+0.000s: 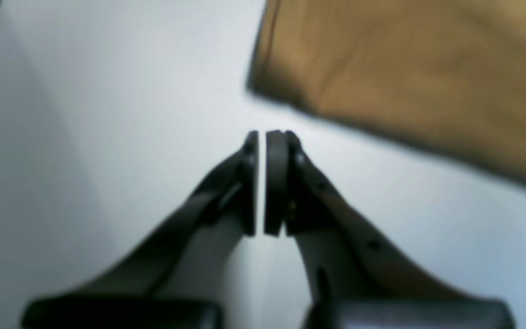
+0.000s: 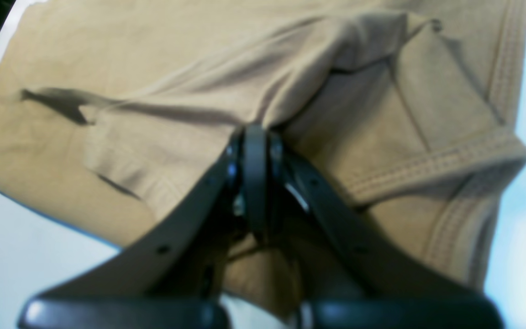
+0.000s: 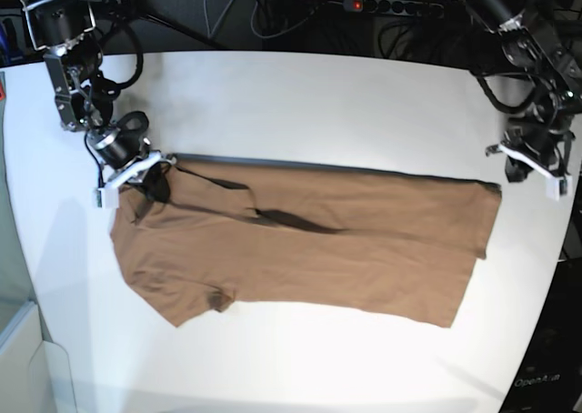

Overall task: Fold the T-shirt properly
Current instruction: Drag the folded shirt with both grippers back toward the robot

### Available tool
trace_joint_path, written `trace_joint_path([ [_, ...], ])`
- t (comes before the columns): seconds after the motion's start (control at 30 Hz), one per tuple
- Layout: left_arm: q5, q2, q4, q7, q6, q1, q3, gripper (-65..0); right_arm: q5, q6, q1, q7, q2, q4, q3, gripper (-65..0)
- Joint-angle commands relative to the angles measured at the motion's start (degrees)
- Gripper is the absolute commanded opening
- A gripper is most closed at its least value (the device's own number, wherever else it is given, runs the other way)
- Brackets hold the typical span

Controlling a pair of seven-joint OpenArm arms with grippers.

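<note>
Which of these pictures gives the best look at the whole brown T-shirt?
The base view: the T-shirt lies spread across the white table, most of its edge visible. The right wrist view shows only bunched cloth and stitched hems close up. The left wrist view catches one blurred corner.

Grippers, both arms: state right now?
Left gripper: shut, empty, beside the T-shirt, not touching.
Right gripper: shut on a fold of the T-shirt.

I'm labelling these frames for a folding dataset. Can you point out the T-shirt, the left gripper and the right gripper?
T-shirt (image 3: 364, 240): base view, on the flat middle of the cloth.
left gripper (image 1: 261, 137): left wrist view, between the closed fingertips, off the cloth.
right gripper (image 2: 255, 132): right wrist view, at the fingertips pinching a fold.
</note>
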Motion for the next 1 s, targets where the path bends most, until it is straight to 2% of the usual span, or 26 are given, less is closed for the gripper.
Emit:
trace_joint_path([
  [0.0,-0.2,-1.2,1.1,-1.3,-0.1,-2.1,0.0,-62.6,-2.6,-3.1,-0.8,-5.9,0.9,-0.7,-0.4,-64.6],
  [0.13,5.2,-1.1,-0.2,-1.3,-0.1,-8.0,0.7,-62.6,-2.6,-3.1,-0.8,-5.9,0.9,-0.7,-0.4,-64.6],
  [0.23,11.2,-1.1,-5.9,-1.7,-0.1,-12.7,2.3,-62.6,-2.6,-3.1,-0.1,-5.9,0.8,-0.7,-0.4,-64.6],
  [0.33,13.9,-1.0,-12.5,-2.1,-0.1,-14.4,2.8,-62.6,-2.6,-3.1,0.0,-6.0,0.8,-0.7,-0.4,-64.6],
  [0.5,14.4,-1.1,-19.0,-8.0,-0.1,-15.1,3.0,-62.6,-2.6,-3.1,0.0,-6.0,0.7,-0.7,-0.5,-64.6],
  [0.73,14.4,-2.3,-25.9,-11.7,-0.1,-14.8,2.6,-62.7,-2.6,-3.1,-0.2,-6.0,0.8,-0.8,-0.5,-64.6],
  [0.97,14.4,-2.5,-27.3,-10.4,-0.1,-11.4,2.6,-62.7,-2.6,-3.1,-1.8,-6.0,0.8,-0.7,-0.4,-64.6],
])
